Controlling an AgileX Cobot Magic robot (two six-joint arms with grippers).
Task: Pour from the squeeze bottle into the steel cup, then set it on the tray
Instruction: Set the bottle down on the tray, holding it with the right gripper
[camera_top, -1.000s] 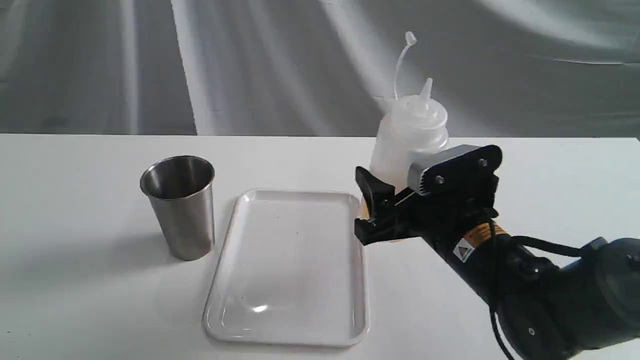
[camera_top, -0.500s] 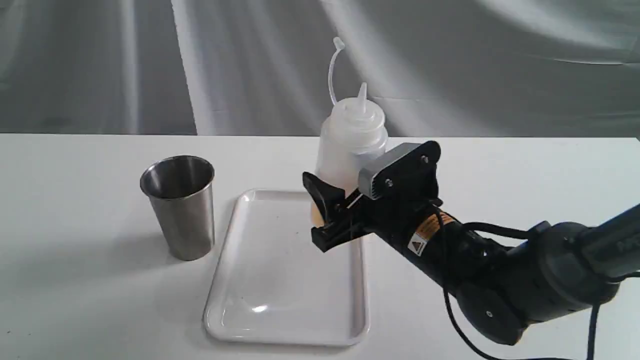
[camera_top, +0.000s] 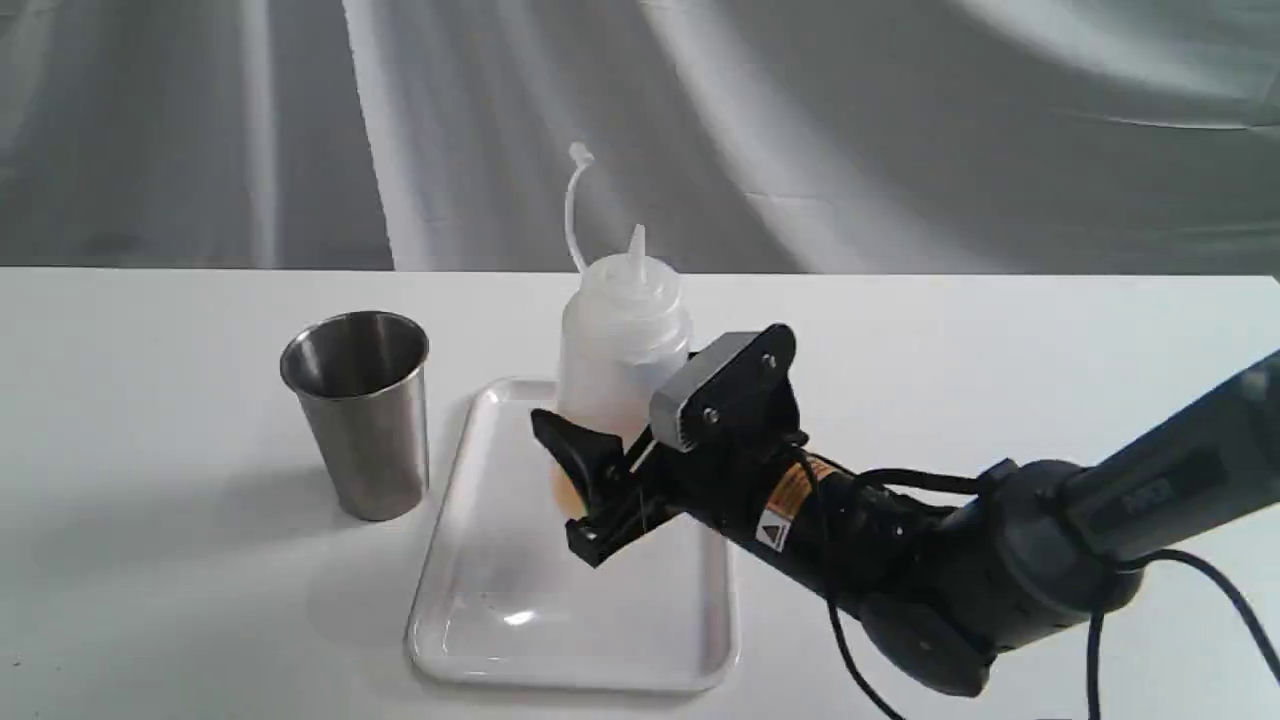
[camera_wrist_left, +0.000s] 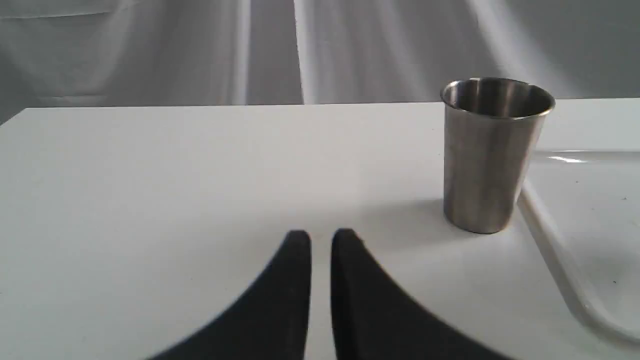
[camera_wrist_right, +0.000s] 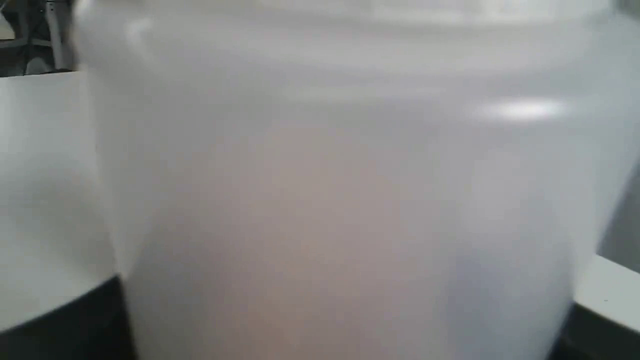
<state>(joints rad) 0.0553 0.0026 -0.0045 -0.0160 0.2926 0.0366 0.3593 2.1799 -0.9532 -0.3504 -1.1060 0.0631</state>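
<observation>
Grey draped cloth hangs behind a white table (camera_top: 1000, 350). On the exterior view, the steel cup (camera_top: 360, 415) stands upright just beside the left rim of the tray (camera_top: 520, 600), probably so that the way from pouring to putting down is short. The right gripper (camera_top: 600, 475) pinches the squeeze bottle (camera_top: 622, 345) low on its body and holds it upright over the tray, nozzle up, which I think keeps the amber liquid inside. From this angle I cannot tell if its base touches the tray.

The left wrist view shows what the exterior view does not: the left gripper (camera_wrist_left: 321, 240), well above the table, its jaws pressed almost together on nothing, with the steel cup and the tray rim ahead of it.

The right wrist view is nearly filled by the blurred wall of the squeeze bottle, with dark fingers (camera_wrist_right: 65, 345) at both sides, so it confirms the grip and little more
</observation>
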